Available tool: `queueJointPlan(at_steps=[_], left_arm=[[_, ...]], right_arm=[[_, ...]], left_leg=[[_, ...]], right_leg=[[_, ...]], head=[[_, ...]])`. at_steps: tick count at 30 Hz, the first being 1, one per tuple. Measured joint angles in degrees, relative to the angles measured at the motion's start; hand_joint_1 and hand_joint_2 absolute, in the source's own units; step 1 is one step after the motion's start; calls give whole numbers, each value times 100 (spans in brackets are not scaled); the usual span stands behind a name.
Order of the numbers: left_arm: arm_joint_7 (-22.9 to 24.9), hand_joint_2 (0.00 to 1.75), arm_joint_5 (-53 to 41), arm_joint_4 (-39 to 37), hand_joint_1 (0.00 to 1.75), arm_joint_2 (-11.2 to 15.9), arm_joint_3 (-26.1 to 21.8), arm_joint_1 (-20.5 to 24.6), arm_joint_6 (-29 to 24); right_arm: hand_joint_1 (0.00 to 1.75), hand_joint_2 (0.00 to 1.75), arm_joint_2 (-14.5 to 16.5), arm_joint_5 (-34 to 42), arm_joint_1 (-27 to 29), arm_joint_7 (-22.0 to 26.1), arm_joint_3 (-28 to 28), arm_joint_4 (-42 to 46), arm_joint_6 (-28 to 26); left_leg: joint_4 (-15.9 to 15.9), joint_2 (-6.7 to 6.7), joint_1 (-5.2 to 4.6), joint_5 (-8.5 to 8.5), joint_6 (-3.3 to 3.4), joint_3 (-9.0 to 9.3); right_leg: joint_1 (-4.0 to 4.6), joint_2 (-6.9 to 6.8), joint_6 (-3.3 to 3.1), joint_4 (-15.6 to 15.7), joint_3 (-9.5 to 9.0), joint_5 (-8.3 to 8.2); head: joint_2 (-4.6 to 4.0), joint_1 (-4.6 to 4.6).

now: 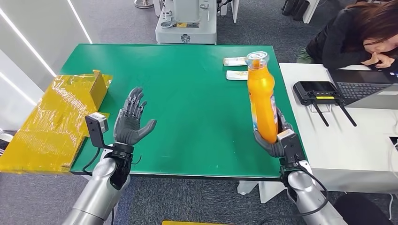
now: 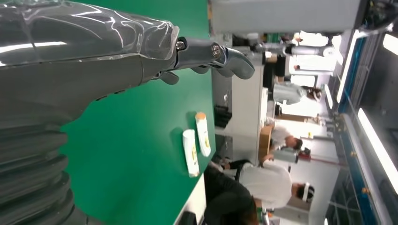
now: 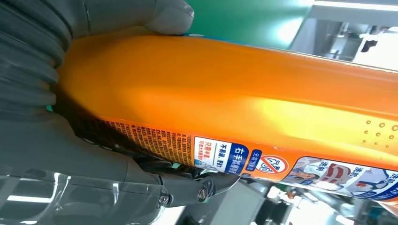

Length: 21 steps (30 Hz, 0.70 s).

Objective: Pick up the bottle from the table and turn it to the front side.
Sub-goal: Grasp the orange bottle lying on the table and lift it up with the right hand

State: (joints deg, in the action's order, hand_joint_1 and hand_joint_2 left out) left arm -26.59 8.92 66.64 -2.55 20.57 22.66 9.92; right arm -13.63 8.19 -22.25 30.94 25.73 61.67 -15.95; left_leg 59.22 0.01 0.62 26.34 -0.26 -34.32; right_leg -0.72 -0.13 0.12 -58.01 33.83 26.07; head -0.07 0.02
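Observation:
An orange bottle [image 1: 263, 98] with a clear cap is held upright above the right side of the green table [image 1: 187, 108]. My right hand [image 1: 274, 138] grips its lower end, fingers wrapped around the body. In the right wrist view the bottle [image 3: 234, 103] shows its printed label along one side, with my right hand [image 3: 70, 117] closed around it. My left hand [image 1: 131, 119] hovers over the table's front left part, palm inward, fingers spread, holding nothing. The left wrist view shows the left hand [image 2: 94, 70] above the green surface.
Two small white tubes [image 1: 236, 68] lie near the table's far right. A yellow wrapped box [image 1: 61, 117] sits at the left edge. A white desk [image 1: 347, 140] with a laptop and a black device stands on the right, where a person [image 1: 356, 35] sits.

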Motion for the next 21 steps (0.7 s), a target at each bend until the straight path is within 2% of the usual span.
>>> queueJointPlan(at_steps=[10,21], left_arm=[[421,175,138,-55,0,-133,281,668,412],[727,175,409,-98,0,-189,483,987,728]], right_arm=[[175,175,664,-324,-735,-198,363,-242,42],[175,175,1013,-844,-928,-507,894,-338,196]], left_leg=[[1,-1,0,-5,-1,-1],[0,0,0,-5,-1,-6]], right_leg=[[0,-2,-1,-10,7,-1],[0,1,-2,-11,15,0]], head=[[0,0],[0,0]])
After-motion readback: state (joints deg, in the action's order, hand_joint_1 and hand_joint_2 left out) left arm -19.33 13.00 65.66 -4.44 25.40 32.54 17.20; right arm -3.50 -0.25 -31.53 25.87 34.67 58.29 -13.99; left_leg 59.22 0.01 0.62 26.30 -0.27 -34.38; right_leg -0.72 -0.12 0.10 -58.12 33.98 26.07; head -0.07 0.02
